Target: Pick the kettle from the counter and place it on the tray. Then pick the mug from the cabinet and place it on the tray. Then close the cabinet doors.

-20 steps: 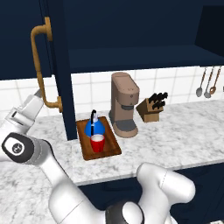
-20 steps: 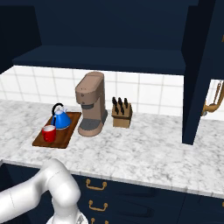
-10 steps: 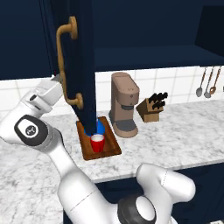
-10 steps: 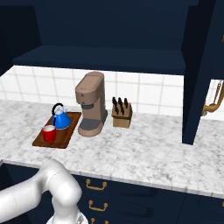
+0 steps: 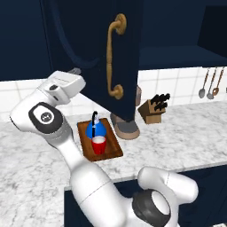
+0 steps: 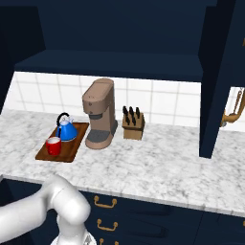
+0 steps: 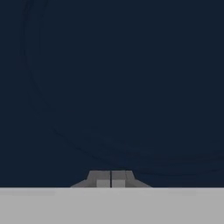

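Note:
The blue kettle point(image 5: 95, 129) and the red mug point(image 5: 99, 145) both stand on the brown tray point(image 5: 113, 148) on the marble counter point(image 5: 177, 142). From the right, the kettle point(image 6: 66, 129), mug point(image 6: 53, 146) and tray point(image 6: 72, 152) sit left of the coffee machine. My gripper point(image 5: 76, 71) is shut, holding nothing, and presses against the left cabinet door point(image 5: 95, 48), whose brass handle point(image 5: 113, 57) faces the camera. In the hand view my gripper point(image 7: 111, 179) is shut right against the navy door panel point(image 7: 109, 87). The right cabinet door point(image 6: 220, 72) stands open. The cabinet point(image 6: 119, 28) interior is dark.
A tan coffee machine point(image 6: 99, 114) and a wooden knife block point(image 6: 133, 125) stand on the counter point(image 6: 158, 167) right of the tray. Utensils point(image 5: 208, 84) hang on the tiled wall at the right. The swinging door hides most of the coffee machine point(image 5: 126, 127) in the left base view.
The left cabinet door has swung to the right across the left base view, with my hand following against it. The right base view is unchanged except for a slight shift of my arm.

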